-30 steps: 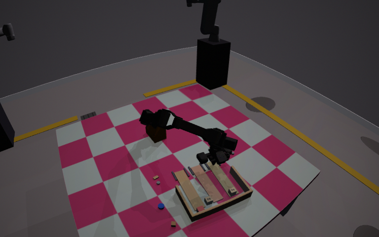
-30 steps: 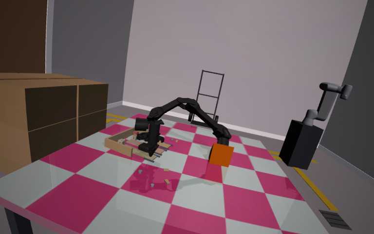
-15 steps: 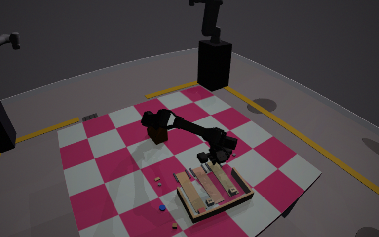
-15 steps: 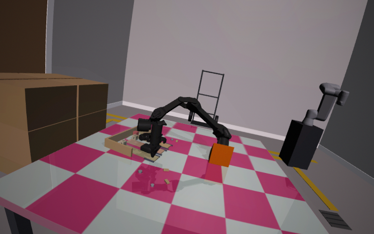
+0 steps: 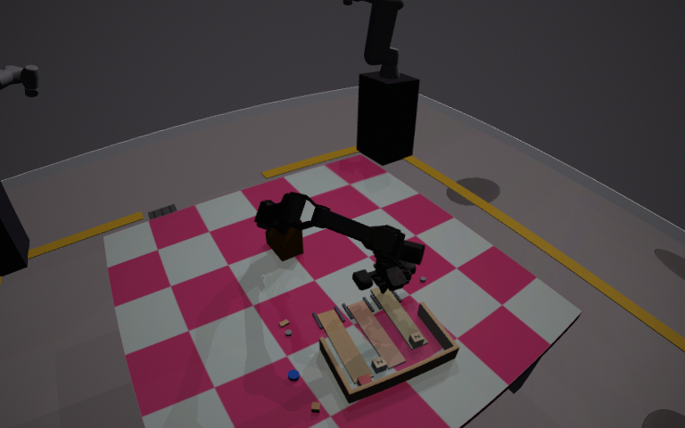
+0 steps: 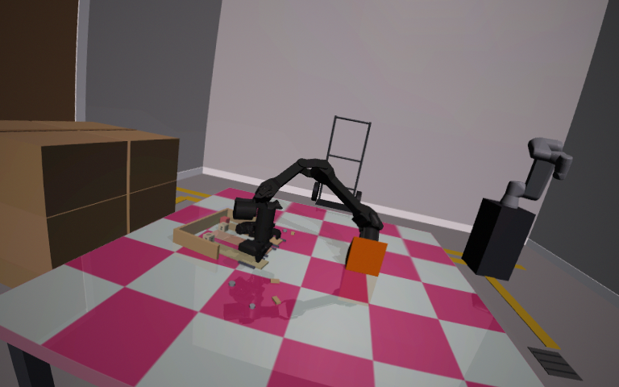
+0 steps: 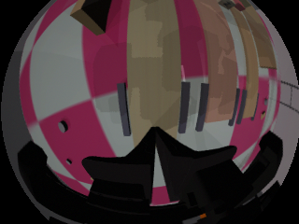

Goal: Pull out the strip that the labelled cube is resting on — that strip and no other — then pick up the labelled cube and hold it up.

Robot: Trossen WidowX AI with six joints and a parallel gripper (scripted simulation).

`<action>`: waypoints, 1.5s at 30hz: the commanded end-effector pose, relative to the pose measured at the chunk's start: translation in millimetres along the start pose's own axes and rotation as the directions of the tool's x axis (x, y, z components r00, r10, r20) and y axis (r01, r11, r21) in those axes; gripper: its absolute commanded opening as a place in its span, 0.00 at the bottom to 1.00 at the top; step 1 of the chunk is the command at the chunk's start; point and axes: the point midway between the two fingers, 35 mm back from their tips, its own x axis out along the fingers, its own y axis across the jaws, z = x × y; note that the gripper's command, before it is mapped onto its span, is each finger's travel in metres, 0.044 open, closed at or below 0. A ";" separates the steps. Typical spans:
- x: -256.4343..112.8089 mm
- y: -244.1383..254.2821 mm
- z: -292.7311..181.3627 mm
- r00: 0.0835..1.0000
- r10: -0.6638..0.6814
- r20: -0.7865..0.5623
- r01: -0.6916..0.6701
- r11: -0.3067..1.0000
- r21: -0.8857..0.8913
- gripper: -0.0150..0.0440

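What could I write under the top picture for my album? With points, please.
Robot arm (image 5: 348, 224) reaches over three strips beside a wooden frame (image 5: 404, 374).

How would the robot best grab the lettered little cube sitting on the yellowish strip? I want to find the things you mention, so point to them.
Probably from straight above, with one finger on each of two opposite upright sides. The cube (image 5: 416, 339) (image 6: 208, 236) sits flat near the end of the strip (image 5: 397, 314) (image 7: 154, 61), inside a low wooden frame (image 5: 404, 374) (image 6: 196, 244) with an open top. The shut gripper (image 5: 383, 291) (image 6: 259, 259) (image 7: 155, 130) must open first.
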 end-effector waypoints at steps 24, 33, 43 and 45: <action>5.0 -1.4 -48.5 1.000 -0.004 -0.022 0.004 1.000 -0.009 0.25; 4.7 -1.5 -62.3 1.000 -0.004 -0.023 0.004 1.000 -0.009 0.25; 4.4 -1.6 -77.5 1.000 -0.004 -0.023 0.004 1.000 -0.010 0.25; 4.3 -1.6 -80.5 1.000 -0.004 -0.023 0.004 1.000 -0.010 0.25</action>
